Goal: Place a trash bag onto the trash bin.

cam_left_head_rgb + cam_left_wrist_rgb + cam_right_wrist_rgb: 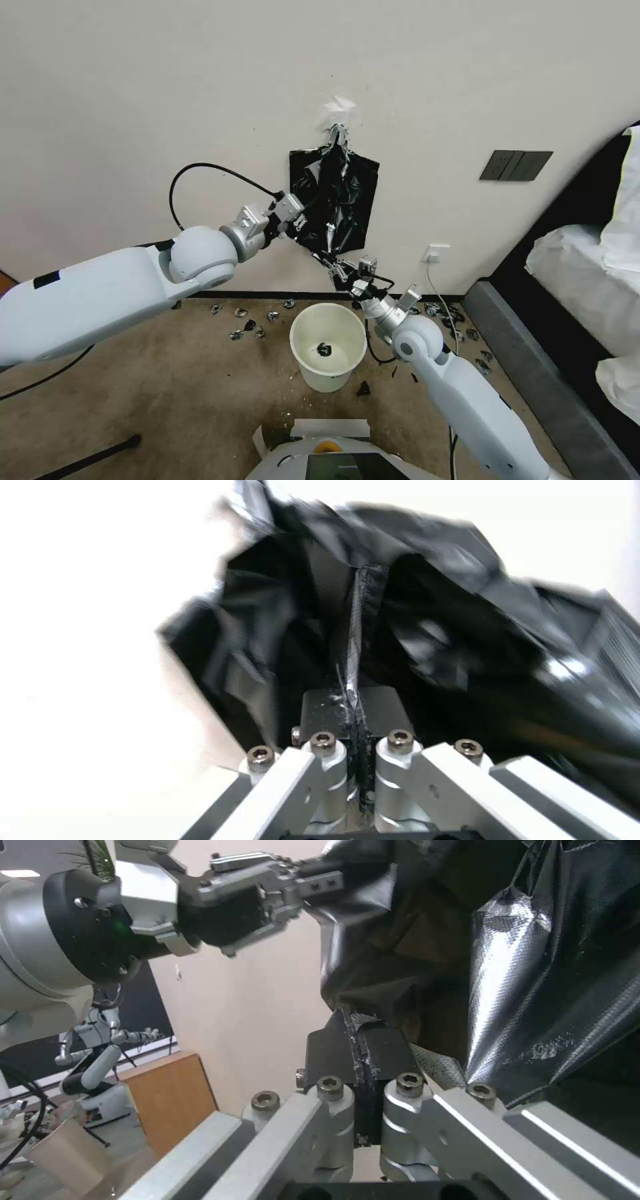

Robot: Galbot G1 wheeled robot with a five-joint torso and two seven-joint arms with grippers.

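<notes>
While the bag [337,200] hangs from the wall clip [338,133], left hand [301,212] clenched on its 9 o'clock edge, right hand [331,261] on its bottom corner — let go with the right and draw the left edge out toward 9 o'clock.

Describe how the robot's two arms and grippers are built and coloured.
Both arms have smooth white rounded shells with ball-shaped joints and silver metal wrists. The left arm carries a black rectangular mark and a looping black cable. The left gripper and right gripper have silver linkage bars with hex-head bolts and flat black jaws.
</notes>
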